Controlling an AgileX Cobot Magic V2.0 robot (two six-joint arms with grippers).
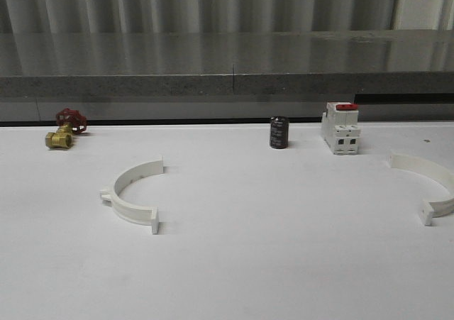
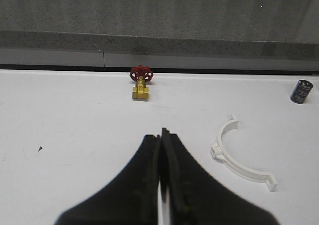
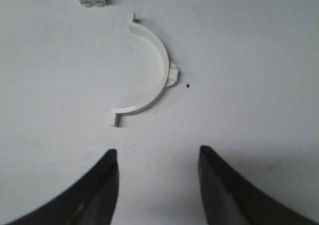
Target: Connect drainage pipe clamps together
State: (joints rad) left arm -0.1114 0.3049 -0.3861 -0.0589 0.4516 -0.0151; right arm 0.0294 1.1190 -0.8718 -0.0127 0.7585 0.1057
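White table, grey ledge, corrugated metal wall

Plain white table [image 1: 234,277] up front, with a speckled grey stone-looking ledge [image 1: 177,84] running along its far edge. The glossy ledge top reflects the ribbed metal wall [image 1: 213,4] behind. Soft, even lighting, faint shadows.

1. The counter [image 1: 234,263] under my arms is plain white, unpatterned.
2. Both drainage pipe clamps are white: one [image 1: 133,196] left of the dark cylinder, the other [image 1: 434,185] right of it.
3. That cylinder [image 1: 279,133] is near-black with pale markings.
4. Just right of it, the switch block [image 1: 340,128] is white with a red top.
5. Far left of the cylinder, the valve [image 1: 62,132] is brass-yellow with a red handwheel.
6. My left pincer [image 2: 160,185] and right pincer [image 3: 158,185] are black.
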